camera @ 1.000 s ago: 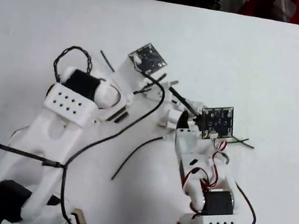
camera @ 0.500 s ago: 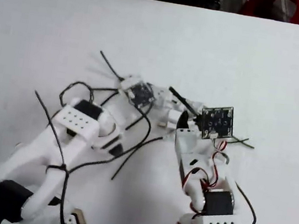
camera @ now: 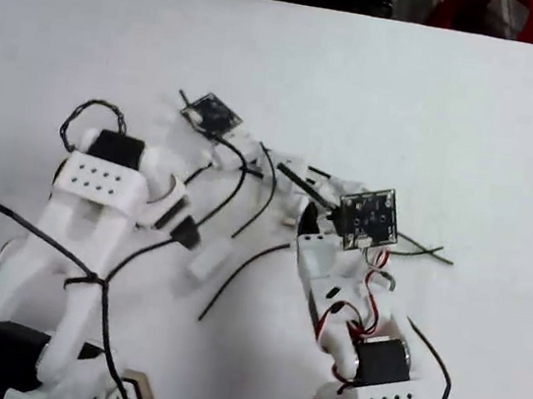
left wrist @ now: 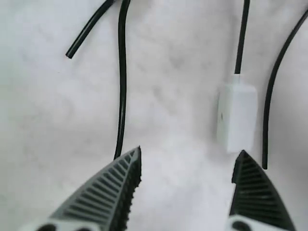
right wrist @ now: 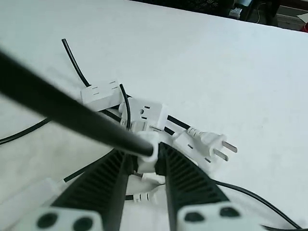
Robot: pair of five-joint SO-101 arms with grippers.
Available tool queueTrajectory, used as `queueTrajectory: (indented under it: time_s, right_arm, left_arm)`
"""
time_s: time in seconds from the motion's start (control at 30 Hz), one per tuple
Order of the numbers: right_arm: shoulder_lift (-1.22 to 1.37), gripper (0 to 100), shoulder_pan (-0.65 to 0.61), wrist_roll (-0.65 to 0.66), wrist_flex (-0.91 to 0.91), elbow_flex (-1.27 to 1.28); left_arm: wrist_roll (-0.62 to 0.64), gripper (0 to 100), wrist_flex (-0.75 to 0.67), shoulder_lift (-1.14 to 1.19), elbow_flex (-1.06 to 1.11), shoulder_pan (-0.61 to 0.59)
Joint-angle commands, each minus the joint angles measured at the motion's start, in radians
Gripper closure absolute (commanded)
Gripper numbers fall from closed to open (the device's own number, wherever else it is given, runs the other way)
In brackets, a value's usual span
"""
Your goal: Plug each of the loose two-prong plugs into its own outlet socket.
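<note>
On a white table point(camera: 479, 100), we see two arms side by side, the left arm point(camera: 51, 249) and the right arm point(camera: 363, 357), their wrists bent in near each other over a tangle of black cables point(left wrist: 121, 86).

The left claw point(left wrist: 188, 153) hangs low over bare table with its jaws spread wide and nothing between them. A white block point(left wrist: 236, 118) lies flat just ahead of one jaw's tip, outside the gap. Its long axis runs roughly along the claw's reach, and its cable leaves from the far end. From above, the block point(camera: 208, 262) sits between the two arms, nearer the left one. We judge that the claw must shift sideways before it can straddle the block.

The right claw point(right wrist: 144, 159) is pressed together, pinching a white cable end point(right wrist: 150, 144) whose thick cable runs back past the camera. We cannot tell whether this is a plug. Just ahead sit at least three sockets point(right wrist: 100, 91) point(right wrist: 147, 113), touching or nearly so. Beside them lies a loose plug point(right wrist: 204, 140), its prongs point(right wrist: 225, 149) pointing away from them.

The table's edges are well away. Open room lies beyond the sockets and on the right arm's outer side. The space between the arms is crowded with cables.
</note>
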Motion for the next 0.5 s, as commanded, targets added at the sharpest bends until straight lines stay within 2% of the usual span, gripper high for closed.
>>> queueTrajectory:
  time_s: [0.0, 0.17, 0.33, 0.47]
  right_arm:
    - [-0.002, 98.1, -0.012, 0.000, 0.004, -0.008]
    - [-0.002, 98.1, -0.013, 0.000, 0.001, 0.002]
    - [-0.002, 98.1, -0.013, 0.000, 0.002, 0.002]
    - [-0.002, 98.1, -0.015, 0.000, 0.002, 0.002]
  left_arm:
    - [0.000, 70, 0.020, -0.013, -0.031, 0.001]
    - [0.000, 70, -0.017, -0.013, 0.040, 0.070]
    - [-0.006, 69, -0.259, -0.004, 0.222, 0.048]
    - [-0.077, 70, -0.353, -0.002, 0.327, 0.045]
